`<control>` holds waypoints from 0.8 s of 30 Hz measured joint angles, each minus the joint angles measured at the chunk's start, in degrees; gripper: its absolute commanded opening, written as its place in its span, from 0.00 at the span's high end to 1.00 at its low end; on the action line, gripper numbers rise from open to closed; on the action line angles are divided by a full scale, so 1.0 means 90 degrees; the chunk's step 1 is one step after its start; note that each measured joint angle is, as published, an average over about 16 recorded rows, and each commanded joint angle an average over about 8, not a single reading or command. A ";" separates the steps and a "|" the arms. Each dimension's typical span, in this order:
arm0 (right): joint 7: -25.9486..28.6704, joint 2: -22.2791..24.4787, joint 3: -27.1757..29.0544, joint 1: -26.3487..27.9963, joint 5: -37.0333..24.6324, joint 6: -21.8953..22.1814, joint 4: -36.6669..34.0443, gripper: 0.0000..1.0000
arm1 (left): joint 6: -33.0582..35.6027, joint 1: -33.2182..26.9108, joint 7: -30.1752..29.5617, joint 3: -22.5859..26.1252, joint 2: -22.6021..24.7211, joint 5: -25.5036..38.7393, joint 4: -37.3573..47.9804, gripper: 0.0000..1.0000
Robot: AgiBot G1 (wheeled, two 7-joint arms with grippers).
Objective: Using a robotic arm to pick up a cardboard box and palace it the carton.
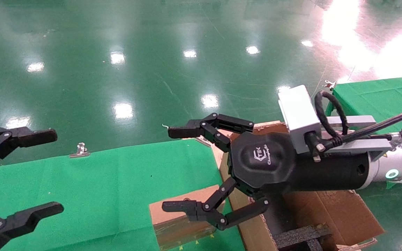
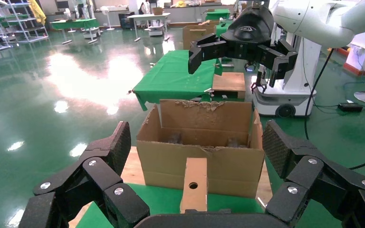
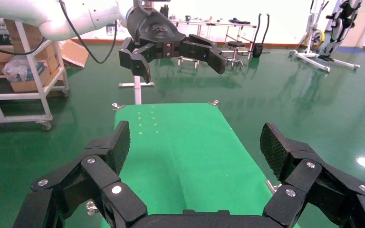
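Two spread grippers, left gripper (image 1: pixel 26 174), right gripper (image 1: pixel 183 170), one cardboard box (image 1: pixel 181 223), one carton (image 1: pixel 326 209)

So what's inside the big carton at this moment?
Black foam inserts sit inside the carton. The right gripper and its arm cover much of the opening; the floor cannot be seen. The cardboard box stands outside on the green cloth.
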 measured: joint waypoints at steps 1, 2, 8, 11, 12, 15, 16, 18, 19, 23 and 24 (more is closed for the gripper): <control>0.0000 0.0000 0.0000 0.0000 0.0000 0.0000 0.0000 0.00 | 0.0000 0.0000 0.0000 0.0000 0.0000 0.0000 0.0000 0.00; 0.0000 0.0000 0.0000 0.0000 0.0000 0.0000 0.0000 0.00 | 0.0000 0.0000 0.0000 0.0000 0.0000 0.0000 0.0000 0.00; 0.0000 0.0000 0.0000 0.0000 0.0000 0.0000 0.0000 0.00 | 0.0000 0.0000 0.0000 0.0000 0.0000 0.0000 0.0000 0.00; 0.0000 0.0000 0.0000 0.0000 0.0000 0.0000 0.0000 0.00 | 0.0000 0.0000 0.0000 0.0000 0.0000 0.0000 0.0000 0.00; 0.0000 0.0000 0.0000 0.0000 0.0000 0.0000 0.0000 0.00 | 0.0000 0.0000 0.0000 0.0000 0.0000 0.0000 0.0000 0.00; 0.0000 0.0000 0.0000 0.0000 0.0000 0.0000 0.0000 0.00 | 0.0000 0.0000 0.0000 0.0000 0.0000 0.0000 0.0000 0.17; 0.0000 0.0000 0.0000 0.0000 0.0000 0.0000 0.0000 0.00 | 0.0000 0.0000 0.0000 0.0000 0.0000 0.0000 0.0000 0.29; 0.0000 0.0000 0.0000 0.0000 0.0000 0.0000 0.0000 0.00 | 0.0000 0.0000 0.0000 0.0000 0.0000 0.0000 0.0000 0.54; 0.0000 0.0000 0.0000 0.0000 0.0000 0.0000 0.0000 0.00 | 0.0000 0.0000 0.0000 0.0000 0.0000 0.0000 0.0000 0.67; 0.0001 0.0001 -0.0001 -0.0002 -0.0002 0.0000 -0.0002 0.00 | 0.0000 0.0000 0.0000 0.0000 0.0000 0.0000 0.0000 1.00; 0.0003 0.0002 -0.0003 -0.0002 -0.0004 -0.0002 -0.0003 0.00 | 0.0000 0.0000 0.0000 0.0000 0.0000 0.0000 0.0000 1.00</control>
